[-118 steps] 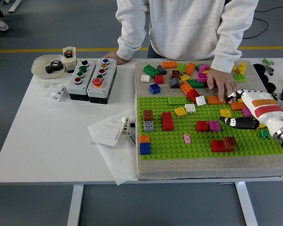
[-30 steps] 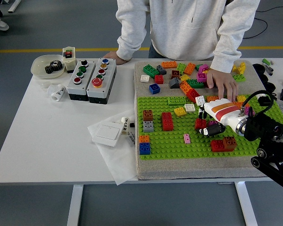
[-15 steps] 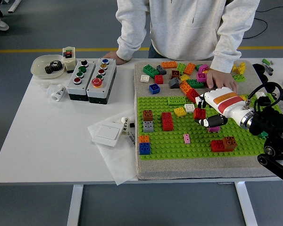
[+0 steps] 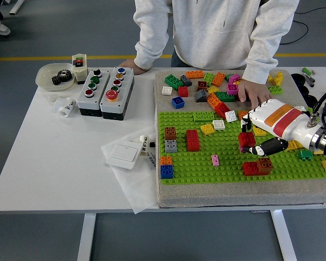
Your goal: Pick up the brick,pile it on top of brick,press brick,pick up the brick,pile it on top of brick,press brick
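My right hand (image 4: 249, 139) comes in from the right, white with an orange and red stripe. Its fingers (image 4: 244, 126) and black thumb are shut on a red brick (image 4: 246, 140), held low over the green baseplate (image 4: 206, 168). The brick sits where a magenta brick stood; that brick is mostly hidden beneath it, and I cannot tell whether they touch. A joined red and brown brick pair (image 4: 258, 166) stands just in front of the hand. The left arm is out of view.
A person stands at the far side, one hand (image 4: 254, 93) resting on the loose bricks behind the plate, the other (image 4: 131, 65) on the table. Other bricks stand on the plate: red (image 4: 193, 140), brown behind grey (image 4: 170, 140), orange behind blue (image 4: 167, 168). Button boxes (image 4: 106, 89) stand at the left.
My right hand reached in onto the plate, closed on the red brick beside the magenta one, lifted it, and carried it right, over the magenta brick's spot.
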`<state>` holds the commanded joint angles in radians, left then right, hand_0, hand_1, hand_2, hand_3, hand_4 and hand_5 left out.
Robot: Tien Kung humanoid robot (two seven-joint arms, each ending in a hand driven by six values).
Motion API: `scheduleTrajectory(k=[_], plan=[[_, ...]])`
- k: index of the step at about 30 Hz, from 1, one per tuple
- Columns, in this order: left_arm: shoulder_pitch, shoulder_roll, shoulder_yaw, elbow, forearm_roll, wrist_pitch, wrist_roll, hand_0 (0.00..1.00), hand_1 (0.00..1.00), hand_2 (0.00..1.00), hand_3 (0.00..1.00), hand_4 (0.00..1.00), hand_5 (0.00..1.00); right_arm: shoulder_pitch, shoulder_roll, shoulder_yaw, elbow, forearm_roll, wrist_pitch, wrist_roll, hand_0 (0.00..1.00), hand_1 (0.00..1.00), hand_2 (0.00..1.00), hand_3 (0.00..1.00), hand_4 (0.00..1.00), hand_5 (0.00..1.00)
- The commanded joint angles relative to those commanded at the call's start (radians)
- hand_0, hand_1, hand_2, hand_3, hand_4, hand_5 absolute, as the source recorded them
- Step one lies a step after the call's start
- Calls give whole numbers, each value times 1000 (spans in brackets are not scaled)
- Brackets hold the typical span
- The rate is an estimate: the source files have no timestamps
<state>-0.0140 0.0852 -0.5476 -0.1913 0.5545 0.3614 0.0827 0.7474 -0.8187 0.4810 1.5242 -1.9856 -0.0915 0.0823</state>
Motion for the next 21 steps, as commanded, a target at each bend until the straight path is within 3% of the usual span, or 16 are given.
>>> scheduleTrajectory(k=[9,21], plan=[[-2,-2,4,0,-5,1,-2,732,744,789,627,687,614,-4,-7,-56,-65,-14,28,-1,507,455,510,494,720,377],[-1,-2,6,-2,-6,0,-1,731,744,790,629,686,613,-39,-8,-28,-92,8,33,-9,511,456,511,495,721,376]])
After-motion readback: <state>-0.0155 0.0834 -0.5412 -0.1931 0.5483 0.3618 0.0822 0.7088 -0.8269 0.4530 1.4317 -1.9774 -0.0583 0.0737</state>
